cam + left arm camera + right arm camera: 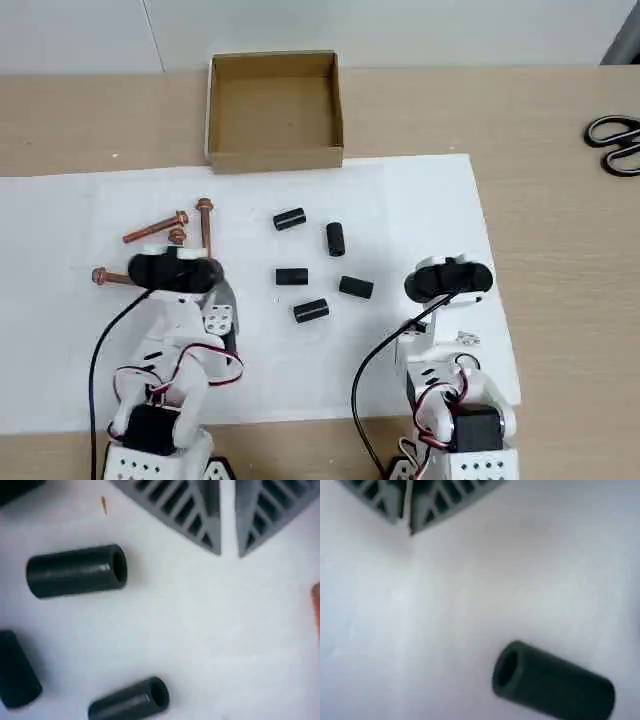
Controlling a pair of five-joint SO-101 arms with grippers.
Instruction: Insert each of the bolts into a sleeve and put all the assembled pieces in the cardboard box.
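Several black sleeves lie scattered on the white sheet (420,190), among them one (292,277) at the middle and one (356,288) to its right. Copper bolts lie at the left, such as a long one (155,228) and another (110,276) beside the left arm (175,272). The empty cardboard box (275,150) stands at the back. My left gripper (229,555) hangs shut over bare sheet, empty, with a sleeve (75,572) lying nearby. My right gripper (406,527) is shut and empty; a sleeve (552,680) lies a short way off. The right arm (448,280) stands right of the sleeves.
Scissors (615,143) lie on the wooden table at the far right. Two more sleeves (130,700) (15,670) lie near the left gripper, and a bolt's edge (316,600) shows beside it.
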